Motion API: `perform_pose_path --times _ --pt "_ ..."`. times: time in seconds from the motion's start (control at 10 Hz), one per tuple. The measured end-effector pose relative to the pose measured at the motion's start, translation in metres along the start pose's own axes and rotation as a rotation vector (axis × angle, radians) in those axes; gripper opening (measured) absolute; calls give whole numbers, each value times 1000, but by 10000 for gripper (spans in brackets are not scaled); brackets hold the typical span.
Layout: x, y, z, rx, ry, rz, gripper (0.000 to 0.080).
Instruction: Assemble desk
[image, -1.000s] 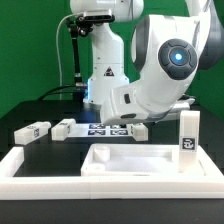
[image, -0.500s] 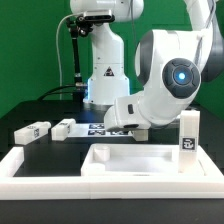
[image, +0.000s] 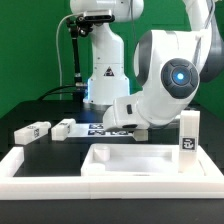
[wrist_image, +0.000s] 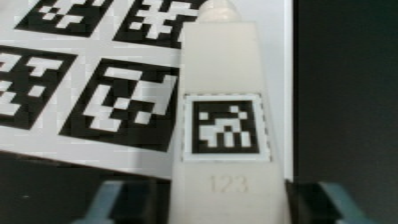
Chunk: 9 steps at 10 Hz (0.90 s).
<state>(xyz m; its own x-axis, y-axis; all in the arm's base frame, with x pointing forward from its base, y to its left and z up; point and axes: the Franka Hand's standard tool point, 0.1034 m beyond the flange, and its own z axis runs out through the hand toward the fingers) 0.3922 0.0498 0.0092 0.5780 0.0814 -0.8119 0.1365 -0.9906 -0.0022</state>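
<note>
A white leg post (wrist_image: 222, 110) with a black-and-white tag and the number 123 lies flat, partly over the marker board (wrist_image: 89, 70). My gripper (wrist_image: 222, 205) straddles its near end. Its fingers (wrist_image: 114, 200) stand on either side with dark pads against the post, so it is closed on it. In the exterior view the gripper is low behind the desk panel (image: 130, 160) and mostly hidden by the arm. Two more leg posts (image: 32, 131) (image: 65, 128) lie at the exterior view's left. A third (image: 188, 133) stands upright at the right.
The marker board (image: 100, 128) lies behind the panel, by the robot base (image: 105, 75). The white L-shaped border rail (image: 25, 165) runs along the front and the exterior view's left side of the black table.
The arm came down toward the table during the first half second. It has shifted slightly to the exterior view's left since then. The parts on the table have not moved.
</note>
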Motion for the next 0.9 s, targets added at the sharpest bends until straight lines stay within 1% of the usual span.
perform_pose_path --times 0.6,0.7,0.8,0.9 --pt "0 2 0 3 0 2 288" --pt "-4 5 -6 10 -11 -3 290" --pt "-15 17 -41 25 10 1 290" --pt "-27 31 -73 34 73 1 290"
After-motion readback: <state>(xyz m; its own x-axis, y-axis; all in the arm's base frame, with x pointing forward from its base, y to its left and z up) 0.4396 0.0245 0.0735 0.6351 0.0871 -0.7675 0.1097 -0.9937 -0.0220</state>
